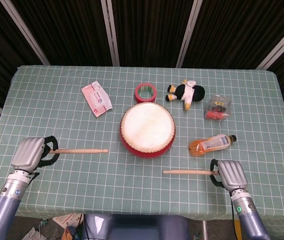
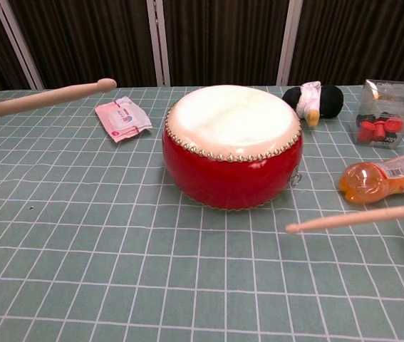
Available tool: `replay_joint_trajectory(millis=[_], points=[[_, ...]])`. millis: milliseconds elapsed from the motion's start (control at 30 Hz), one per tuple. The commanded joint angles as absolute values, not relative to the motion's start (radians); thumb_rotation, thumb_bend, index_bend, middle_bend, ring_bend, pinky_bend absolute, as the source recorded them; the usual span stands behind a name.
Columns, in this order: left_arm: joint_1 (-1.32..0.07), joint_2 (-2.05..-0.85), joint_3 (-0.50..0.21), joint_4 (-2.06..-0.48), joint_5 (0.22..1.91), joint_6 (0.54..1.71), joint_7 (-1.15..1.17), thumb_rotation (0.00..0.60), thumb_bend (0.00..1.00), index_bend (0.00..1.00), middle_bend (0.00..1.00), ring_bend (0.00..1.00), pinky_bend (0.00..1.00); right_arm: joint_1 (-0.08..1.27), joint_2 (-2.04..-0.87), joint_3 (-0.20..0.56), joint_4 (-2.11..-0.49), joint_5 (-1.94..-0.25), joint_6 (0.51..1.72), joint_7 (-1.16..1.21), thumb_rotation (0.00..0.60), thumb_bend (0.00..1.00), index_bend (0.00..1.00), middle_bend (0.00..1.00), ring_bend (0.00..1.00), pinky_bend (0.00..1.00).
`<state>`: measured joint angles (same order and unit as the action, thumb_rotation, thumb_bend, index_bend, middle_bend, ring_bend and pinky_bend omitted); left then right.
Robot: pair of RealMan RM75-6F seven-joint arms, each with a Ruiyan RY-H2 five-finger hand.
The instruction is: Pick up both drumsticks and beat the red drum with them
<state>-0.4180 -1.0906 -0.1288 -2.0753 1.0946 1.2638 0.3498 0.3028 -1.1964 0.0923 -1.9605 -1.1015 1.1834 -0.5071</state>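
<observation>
My left hand (image 1: 29, 152) grips the left drumstick (image 1: 80, 151), its tip aimed toward the red drum (image 1: 147, 129) but well short of it. The drum sits mid-bench (image 1: 56, 95). My right hand (image 1: 230, 173) grips the right drumstick (image 1: 188, 172), which is lifted off the cloth, tip below the drum's front.

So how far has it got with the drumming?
The pick-up looks done: the left hand holds the left drumstick, the right hand the right drumstick, and the chest view shows both off the tablecloth. Neither tip touches the red drum yet, so the beating is left.
</observation>
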Motion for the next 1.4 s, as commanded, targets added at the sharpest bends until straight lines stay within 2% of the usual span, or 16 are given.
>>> replay_joint_trajectory(millis=[33,267,433,700,967,1200,1400], points=[[-0.424,-1.093,-0.133,-2.072,1.09,1.259,0.352,0.6,0.57,0.78,1.0,1.0,1.0,0.307,-1.1,0.148,-2.057,-1.056,1.183,-0.414,0.6,0.65,0.98,1.0,1.0,0.95],[-0.47,-1.092,-0.182,-2.068,1.047,1.229,0.356,0.6,0.57,0.78,1.0,1.0,1.0,0.339,-0.945,0.265,-2.175,-0.875,1.141,-0.25,0.6,0.65,0.99,1.0,1.0,0.95],[-0.532,-1.086,-0.227,-2.04,0.991,1.177,0.38,0.6,0.58,0.79,1.0,1.0,1.0,0.39,-0.919,0.302,-2.184,-0.787,1.14,-0.26,0.6,0.66,0.99,1.0,1.0,0.95],[-0.681,-1.114,-0.321,-1.955,0.852,1.099,0.443,0.6,0.58,0.79,1.0,1.0,1.0,0.542,-0.947,0.372,-2.147,-0.539,1.12,-0.318,0.6,0.66,0.99,1.0,1.0,0.95],[-0.796,-1.147,-0.366,-1.889,0.745,1.042,0.49,0.6,0.58,0.79,1.0,1.0,1.0,0.662,-1.007,0.38,-2.044,-0.39,1.079,-0.367,0.6,0.66,0.99,1.0,1.0,0.95],[-0.86,-1.175,-0.369,-1.826,0.678,1.014,0.502,0.6,0.58,0.79,1.0,1.0,1.0,0.715,-1.051,0.383,-1.967,-0.323,1.044,-0.347,0.6,0.66,0.99,1.0,1.0,0.95],[-0.882,-1.183,-0.365,-1.802,0.66,1.001,0.48,0.6,0.58,0.79,1.0,1.0,1.0,0.709,-1.058,0.418,-1.949,-0.349,1.035,-0.258,0.6,0.66,0.99,1.0,1.0,0.95]])
